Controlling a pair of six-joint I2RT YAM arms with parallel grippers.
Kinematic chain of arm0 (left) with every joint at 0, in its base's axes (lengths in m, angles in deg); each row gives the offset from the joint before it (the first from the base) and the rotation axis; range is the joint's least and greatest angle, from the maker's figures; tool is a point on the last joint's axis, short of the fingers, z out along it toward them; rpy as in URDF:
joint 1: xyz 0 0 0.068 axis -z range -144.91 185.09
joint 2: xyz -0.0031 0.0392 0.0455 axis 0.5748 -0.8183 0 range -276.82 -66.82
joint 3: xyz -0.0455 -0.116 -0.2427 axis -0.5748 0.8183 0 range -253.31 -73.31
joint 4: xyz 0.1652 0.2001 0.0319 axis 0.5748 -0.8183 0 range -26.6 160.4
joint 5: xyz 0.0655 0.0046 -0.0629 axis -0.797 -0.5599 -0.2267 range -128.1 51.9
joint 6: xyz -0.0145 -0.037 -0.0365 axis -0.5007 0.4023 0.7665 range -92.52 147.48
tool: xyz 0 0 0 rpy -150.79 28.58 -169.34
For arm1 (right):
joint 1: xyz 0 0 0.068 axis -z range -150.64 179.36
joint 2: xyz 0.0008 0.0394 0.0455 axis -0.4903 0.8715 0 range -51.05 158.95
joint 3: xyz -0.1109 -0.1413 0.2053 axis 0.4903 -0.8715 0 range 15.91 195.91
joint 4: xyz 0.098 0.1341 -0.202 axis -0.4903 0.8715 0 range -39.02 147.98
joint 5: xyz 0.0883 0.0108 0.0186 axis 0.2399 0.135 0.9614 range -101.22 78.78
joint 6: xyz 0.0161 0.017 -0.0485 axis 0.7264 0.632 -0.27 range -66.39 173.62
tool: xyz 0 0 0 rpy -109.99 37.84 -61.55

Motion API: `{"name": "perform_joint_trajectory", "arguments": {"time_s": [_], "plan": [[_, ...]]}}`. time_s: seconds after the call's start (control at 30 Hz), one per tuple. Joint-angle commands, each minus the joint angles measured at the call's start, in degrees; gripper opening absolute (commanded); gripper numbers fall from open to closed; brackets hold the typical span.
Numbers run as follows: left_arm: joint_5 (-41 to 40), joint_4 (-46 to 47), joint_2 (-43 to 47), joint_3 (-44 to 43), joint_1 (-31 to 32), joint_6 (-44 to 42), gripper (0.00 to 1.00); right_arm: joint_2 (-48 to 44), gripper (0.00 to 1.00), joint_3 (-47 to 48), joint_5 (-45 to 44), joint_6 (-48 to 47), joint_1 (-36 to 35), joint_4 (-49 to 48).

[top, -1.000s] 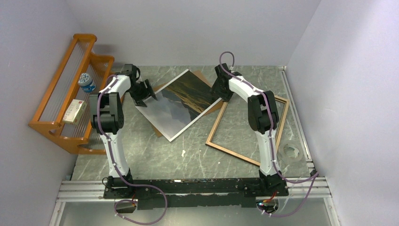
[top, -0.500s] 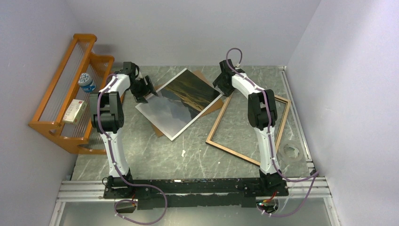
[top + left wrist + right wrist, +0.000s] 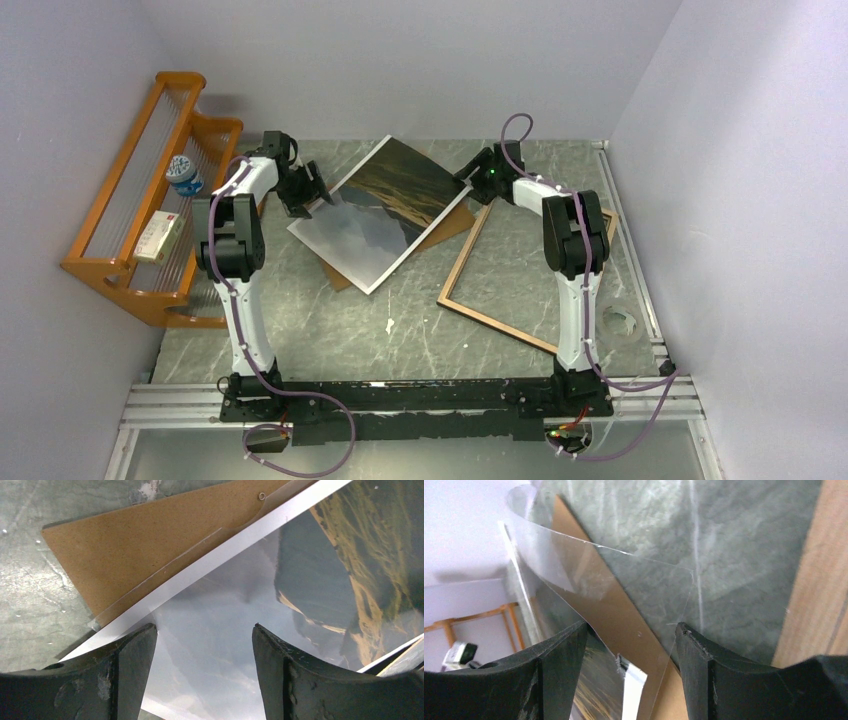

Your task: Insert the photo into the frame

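On the table (image 3: 330,330), the photo (image 3: 385,215), picture side up and skewed, atop a brown board (image 3: 452,226). With it a clear sheet (image 3: 624,580); above or below the print, cannot tell. Far right edge of the photo tilted up off the board, near left part lying flat.

Just to the right, the frame (image 3: 495,322), flat, brown wood upward, table surface visible through its opening.

Just above the photo's left corner, the left hand (image 3: 312,194), fingers spread, gripping nothing; between its tips, the pale sky of the print.

At the tilted far right edge, the right hand (image 3: 468,180), fingers likewise spread wide. Between them, the curled-up corner of the clear sheet and a strip of the photo's white border. Contact between finger and sheet: cannot tell.

Along the left wall, an orange rack (image 3: 100,270).
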Motion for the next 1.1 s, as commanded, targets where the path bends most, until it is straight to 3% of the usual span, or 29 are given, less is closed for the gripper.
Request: {"name": "perform_joint_trajectory", "arguments": {"time_s": [0.0,0.2,0.37,0.6,0.7,0.83,0.9,1.07], "plan": [[-4.1,-1.02,-2.11,0.94,0.01,-1.57,0.75,-1.21,0.69,-6.27,6.26,1.72,-0.47,-16.84],[-5.46,-2.48,-2.79,-0.13,-0.02,-2.13,0.76,-2.49,0.81,-13.17,7.7,6.98,0.39,-31.51],[-5.26,-3.13,-3.41,-1.08,-0.02,-2.14,0.76,-2.75,0.9,-15.43,6.68,9.83,0.98,-35.62],[-5.2,-3.45,-3.94,-1.92,-0.02,-2.02,0.76,-4.21,0.89,-18.64,5.9,11.91,2.1,-42.19],[-5.11,-3.45,-4.2,-2.11,-0.02,-1.92,0.76,-4.57,0.84,-20.1,6.3,12.78,2.64,-44.92],[-5.1,-3.71,-4.32,-2.3,-0.02,-1.98,0.76,-2.94,0.62,-19.21,8.91,14.96,3.43,-46.4],[-5.2,-3.8,-4.26,-2.3,-0.01,-1.98,0.76,-2.8,0.57,-19.39,8.6,15.33,3.58,-46.24],[-4.88,-3.81,-3.93,-2.3,-0.11,-1.97,0.76,-3.1,0.31,-17.19,8.85,11.71,3.73,-40.96]]}}
